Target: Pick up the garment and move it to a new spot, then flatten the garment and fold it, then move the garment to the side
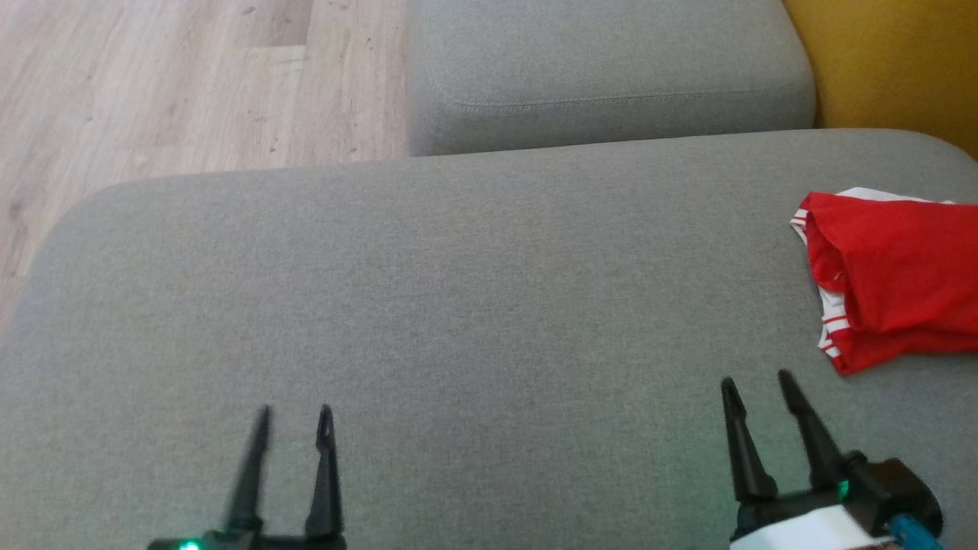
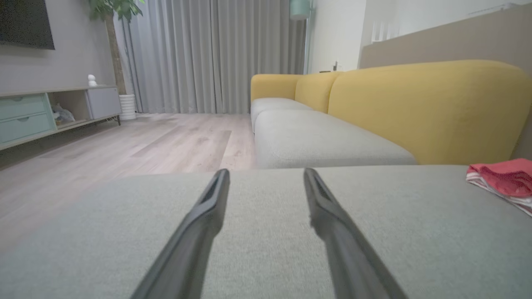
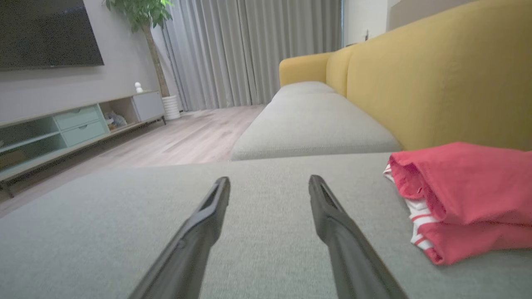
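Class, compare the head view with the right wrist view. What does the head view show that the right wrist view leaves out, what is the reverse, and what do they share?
Head view, not the right wrist view: the left gripper, open over the grey seat cushion.
Right wrist view, not the head view: the television, potted plant, curtains and low cabinet.
Both: the red garment lying at the cushion's right side, the open right gripper clear of it, the wooden floor and the yellow backrest.
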{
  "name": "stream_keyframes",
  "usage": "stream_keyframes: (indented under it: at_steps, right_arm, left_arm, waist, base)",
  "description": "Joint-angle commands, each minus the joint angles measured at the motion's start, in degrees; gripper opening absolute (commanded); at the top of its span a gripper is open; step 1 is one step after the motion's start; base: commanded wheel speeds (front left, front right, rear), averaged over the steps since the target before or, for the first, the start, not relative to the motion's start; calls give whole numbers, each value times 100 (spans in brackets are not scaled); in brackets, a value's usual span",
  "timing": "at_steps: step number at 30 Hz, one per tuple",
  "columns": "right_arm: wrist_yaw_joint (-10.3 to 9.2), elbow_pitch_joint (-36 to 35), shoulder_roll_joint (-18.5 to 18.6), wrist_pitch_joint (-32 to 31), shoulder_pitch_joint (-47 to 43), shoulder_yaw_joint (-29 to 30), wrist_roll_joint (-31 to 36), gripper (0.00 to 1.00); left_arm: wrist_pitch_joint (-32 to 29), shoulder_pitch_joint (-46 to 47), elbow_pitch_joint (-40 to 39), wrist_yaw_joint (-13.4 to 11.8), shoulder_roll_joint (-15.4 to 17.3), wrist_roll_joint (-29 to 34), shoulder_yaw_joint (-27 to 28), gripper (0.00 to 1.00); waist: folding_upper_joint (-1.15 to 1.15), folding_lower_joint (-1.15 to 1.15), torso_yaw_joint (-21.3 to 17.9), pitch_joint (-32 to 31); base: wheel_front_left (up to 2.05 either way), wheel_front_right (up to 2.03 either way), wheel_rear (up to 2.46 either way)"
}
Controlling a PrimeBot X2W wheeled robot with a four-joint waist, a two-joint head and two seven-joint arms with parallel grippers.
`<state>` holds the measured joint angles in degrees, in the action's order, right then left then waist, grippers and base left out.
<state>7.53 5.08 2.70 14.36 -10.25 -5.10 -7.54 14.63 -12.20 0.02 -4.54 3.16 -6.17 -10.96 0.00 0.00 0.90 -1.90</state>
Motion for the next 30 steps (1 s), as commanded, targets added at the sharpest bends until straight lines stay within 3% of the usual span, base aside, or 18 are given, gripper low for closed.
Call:
stream_keyframes:
  at_steps: [1, 30]
  right_arm:
    - [0, 46, 0, -1, -1, -3, 0, 0]
    - [-1, 404, 102, -324, 309, 90, -1856, 0]
  left_arm:
    - [-2, 0, 45, 0, 0, -1, -7, 0]
    - [-321, 351, 516, 245, 99, -1889, 198, 0]
  waist:
    - [0, 0, 0, -1]
    - [0, 0, -19, 42]
  base:
    - [0, 0, 0]
    - [0, 0, 0]
